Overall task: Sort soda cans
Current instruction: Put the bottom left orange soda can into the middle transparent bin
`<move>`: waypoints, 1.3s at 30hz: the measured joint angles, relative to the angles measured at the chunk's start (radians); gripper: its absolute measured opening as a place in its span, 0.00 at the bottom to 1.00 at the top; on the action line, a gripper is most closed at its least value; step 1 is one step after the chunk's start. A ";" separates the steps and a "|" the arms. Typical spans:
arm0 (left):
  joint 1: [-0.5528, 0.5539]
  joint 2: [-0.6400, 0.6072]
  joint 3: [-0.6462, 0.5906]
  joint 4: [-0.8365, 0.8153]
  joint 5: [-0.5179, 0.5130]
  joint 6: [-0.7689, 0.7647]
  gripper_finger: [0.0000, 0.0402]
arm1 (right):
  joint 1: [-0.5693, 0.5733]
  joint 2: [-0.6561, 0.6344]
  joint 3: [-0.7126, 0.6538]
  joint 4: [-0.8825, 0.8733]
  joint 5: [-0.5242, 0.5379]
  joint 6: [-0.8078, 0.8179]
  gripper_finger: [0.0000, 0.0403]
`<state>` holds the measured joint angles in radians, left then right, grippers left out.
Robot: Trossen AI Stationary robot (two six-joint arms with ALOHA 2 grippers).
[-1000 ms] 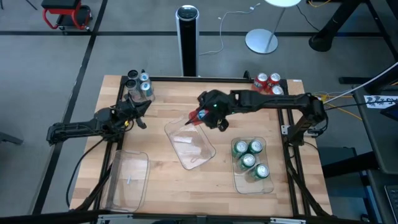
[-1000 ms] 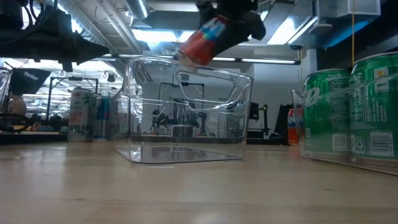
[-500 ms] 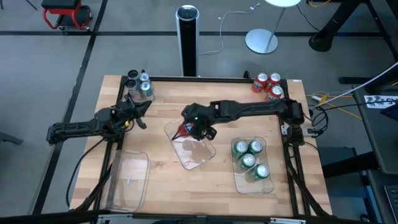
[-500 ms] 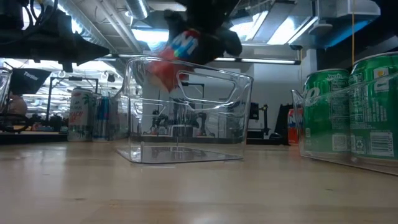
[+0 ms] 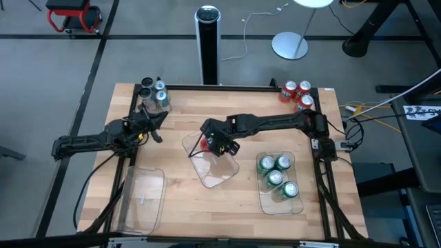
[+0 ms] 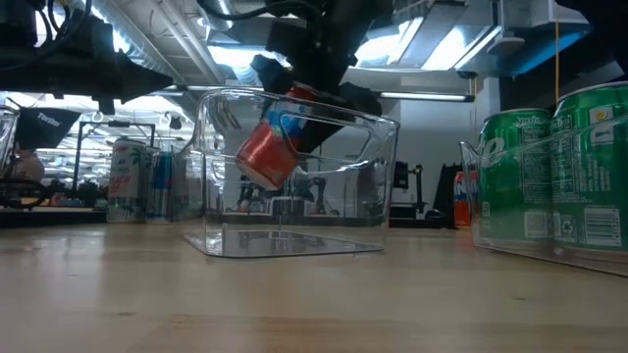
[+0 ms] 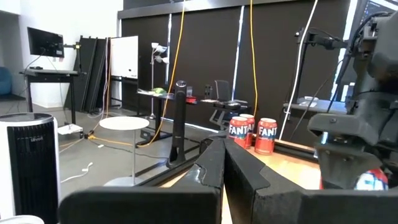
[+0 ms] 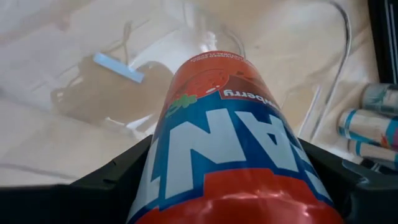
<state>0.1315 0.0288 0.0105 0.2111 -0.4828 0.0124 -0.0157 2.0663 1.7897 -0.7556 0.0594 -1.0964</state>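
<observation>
The right gripper (image 6: 294, 113) pinches a tilted red can (image 6: 273, 145) between its fingers inside the middle clear tray (image 5: 222, 172), off its floor. The right tray (image 5: 262, 196) holds four green cans (image 5: 275, 178). The left gripper (image 5: 153, 124) waits near the silver cans (image 5: 154, 94), fingers pressed together; the arm hides the red can from above

Count on my worktop (image 5: 179, 200): 4 green aluminium cans (image 5: 275, 178), 4 red-and-white aluminium cans — 3 grouped (image 5: 298, 94), 1 in my right pincer (image 5: 205, 142). Silver/black cans with blue marks (image 5: 153, 94): cluster, exact number unclear. 3 clear rectangular plastic trays (image 5: 142, 200). 1 tall black-and-silver cylinder (image 5: 207, 43).
</observation>
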 joint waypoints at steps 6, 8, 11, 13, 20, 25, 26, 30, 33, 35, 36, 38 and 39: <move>0.000 0.000 0.000 -0.008 0.000 -0.003 0.00 | -0.005 0.003 0.000 -0.003 0.020 -0.003 0.72; 0.000 0.000 0.000 -0.009 0.000 -0.004 0.00 | -0.005 0.014 0.001 0.001 0.026 -0.003 0.72; 0.000 0.000 0.000 -0.011 0.000 -0.005 0.00 | -0.006 0.038 0.000 -0.021 0.044 -0.003 0.72; 0.000 0.000 0.000 -0.012 0.000 -0.005 0.00 | -0.011 0.053 0.000 -0.021 0.062 -0.003 0.73; 0.000 -0.002 0.000 -0.013 0.000 -0.005 0.00 | -0.018 0.091 0.001 -0.013 0.071 0.000 0.78; 0.000 -0.002 0.000 -0.013 0.000 -0.005 0.00 | -0.018 0.096 -0.001 0.005 0.098 -0.003 0.79; 0.000 -0.002 0.000 -0.013 0.000 -0.005 0.00 | -0.018 0.096 -0.001 0.004 0.098 -0.005 0.79; 0.000 -0.002 0.000 -0.013 0.000 -0.004 0.00 | -0.018 0.096 -0.001 -0.003 0.099 -0.008 0.79; 0.000 -0.002 0.000 -0.013 0.000 -0.003 0.00 | -0.018 0.096 -0.001 -0.004 0.108 -0.012 0.79; 0.000 -0.002 0.000 -0.013 0.000 -0.002 0.00 | -0.018 0.096 -0.001 -0.004 0.108 -0.012 0.79; 0.000 -0.002 0.000 -0.013 0.000 -0.002 0.00 | -0.018 0.096 -0.001 -0.002 0.108 -0.012 0.79; 0.000 -0.002 0.000 -0.013 0.000 -0.003 0.00 | -0.018 0.096 -0.001 0.003 0.109 -0.011 0.79; 0.000 -0.002 0.000 -0.013 0.000 -0.003 0.00 | -0.018 0.096 -0.001 0.004 0.108 -0.012 0.79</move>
<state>0.1314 0.0265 0.0109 0.1986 -0.4824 0.0093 -0.0334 2.1624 1.7885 -0.7516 0.1671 -1.1085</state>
